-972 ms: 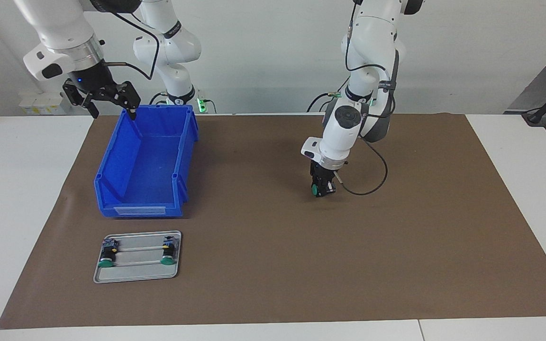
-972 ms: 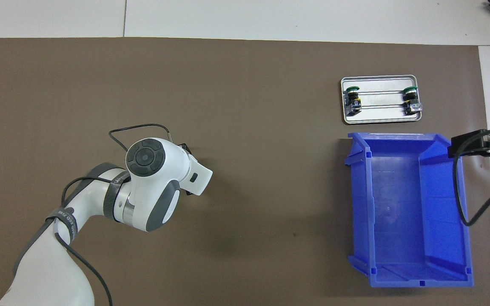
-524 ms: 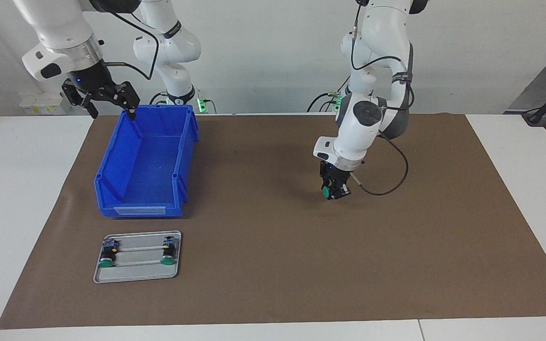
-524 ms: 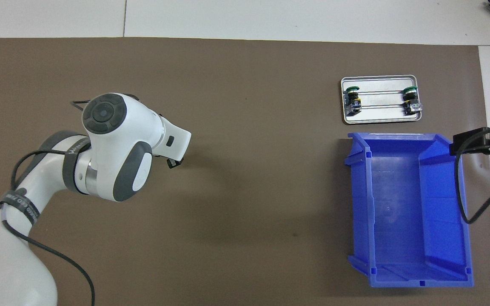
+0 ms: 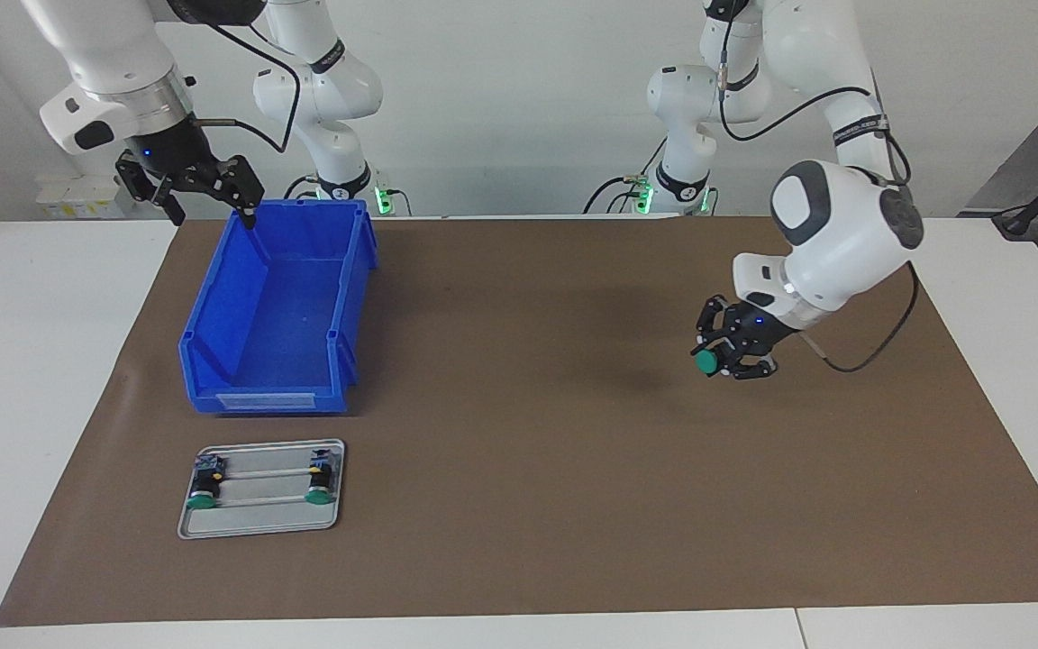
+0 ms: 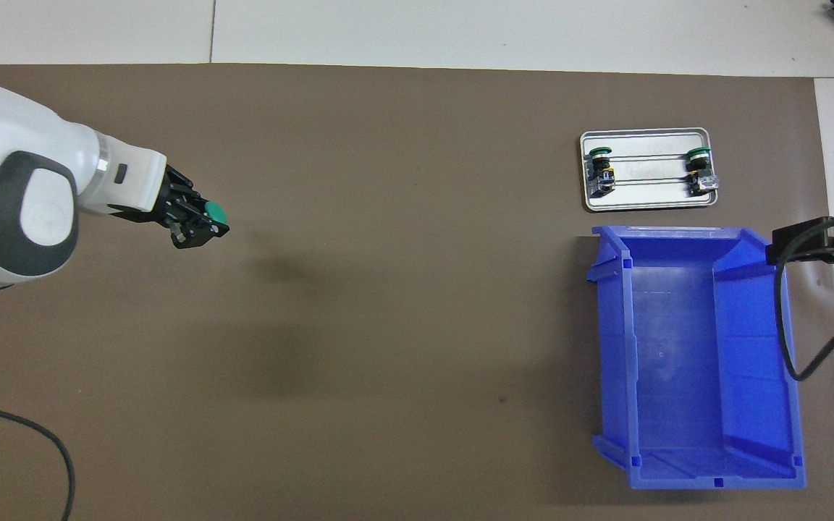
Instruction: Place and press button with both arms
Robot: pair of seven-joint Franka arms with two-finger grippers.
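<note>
The left tool (image 5: pixel 724 356) is clamped on the button (image 5: pixel 707 361) (green cap outward) above bare bench (image 5: pixel 519 541). The right tool (image 5: pixel 204 194) waits, fingers apart, over the blue bin's (image 5: pixel 213 342) rim. Placing and pressing remain.

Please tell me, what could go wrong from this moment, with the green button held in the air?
1. The left gripper holds the button up over the bare brown mat, its green cap sticking out sideways past the jaws. If the grip is shallow, it might slip or twist when set down.
2. The right gripper waits over a corner of the blue bin; coming down carelessly, it could clip the rim.
</note>
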